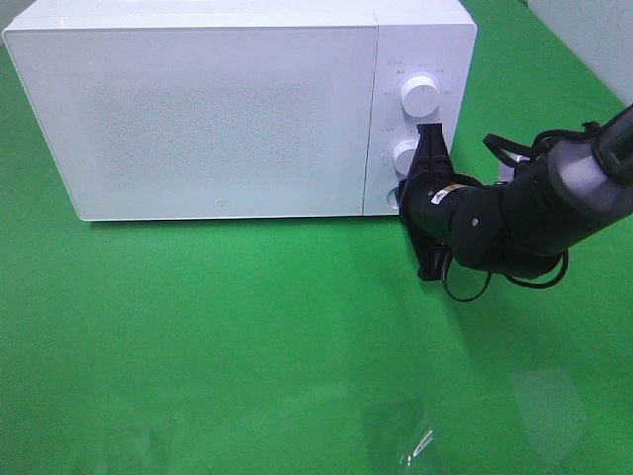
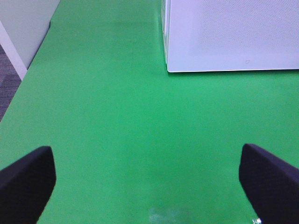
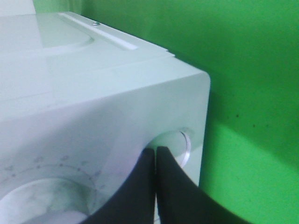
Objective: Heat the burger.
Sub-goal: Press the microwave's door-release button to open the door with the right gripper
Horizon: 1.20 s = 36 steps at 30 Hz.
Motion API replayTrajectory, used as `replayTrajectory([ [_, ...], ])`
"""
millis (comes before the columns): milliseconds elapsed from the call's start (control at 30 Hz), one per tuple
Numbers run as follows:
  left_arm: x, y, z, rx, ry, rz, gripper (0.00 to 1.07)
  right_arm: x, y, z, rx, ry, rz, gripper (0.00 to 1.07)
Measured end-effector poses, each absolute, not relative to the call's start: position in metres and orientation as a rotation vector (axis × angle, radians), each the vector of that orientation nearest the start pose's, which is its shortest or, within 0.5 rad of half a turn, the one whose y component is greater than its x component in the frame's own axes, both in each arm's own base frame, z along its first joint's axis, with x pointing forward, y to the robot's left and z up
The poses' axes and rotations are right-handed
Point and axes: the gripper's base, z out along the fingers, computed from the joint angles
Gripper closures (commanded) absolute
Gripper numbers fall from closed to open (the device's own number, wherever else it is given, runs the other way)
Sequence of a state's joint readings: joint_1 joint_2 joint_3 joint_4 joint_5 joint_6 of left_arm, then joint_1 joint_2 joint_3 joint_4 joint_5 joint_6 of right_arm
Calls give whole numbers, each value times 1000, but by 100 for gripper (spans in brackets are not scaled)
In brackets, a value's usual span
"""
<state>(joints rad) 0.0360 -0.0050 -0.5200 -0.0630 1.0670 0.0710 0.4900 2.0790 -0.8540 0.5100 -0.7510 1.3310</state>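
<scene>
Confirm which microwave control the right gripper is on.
The flat round button at the bottom, below the upper knob and lower knob; the shut right gripper is at it.

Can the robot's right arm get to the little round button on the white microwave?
Probably yes. The right gripper, jaws shut, has its tips right at the small round button on the white box-shaped microwave, and nothing stands between them.

So the right end effector [image 3: 155, 150] has its two black fingers pressed flat together, tips right at the round button [image 3: 176, 141] near the white microwave [image 3: 93, 93] corner. A dial [image 3: 42, 200] sits just beside, with green desk [image 3: 252, 70] behind.
</scene>
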Motion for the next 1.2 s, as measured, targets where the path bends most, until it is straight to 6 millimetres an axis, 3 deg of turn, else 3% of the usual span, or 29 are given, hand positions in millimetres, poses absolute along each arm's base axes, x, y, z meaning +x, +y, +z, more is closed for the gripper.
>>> replayTrajectory([
  [367,-8,-5,282,39,2024,-7,7,340,144,97,1419,1572,1043,107],
  [600,-8,-5,282,39,2024,-7,7,336,152,100,1405,1536,1077,107],
  [1200,-8,-5,282,39,2024,-7,7,337,154,80,1444,1504,1076,107],
])
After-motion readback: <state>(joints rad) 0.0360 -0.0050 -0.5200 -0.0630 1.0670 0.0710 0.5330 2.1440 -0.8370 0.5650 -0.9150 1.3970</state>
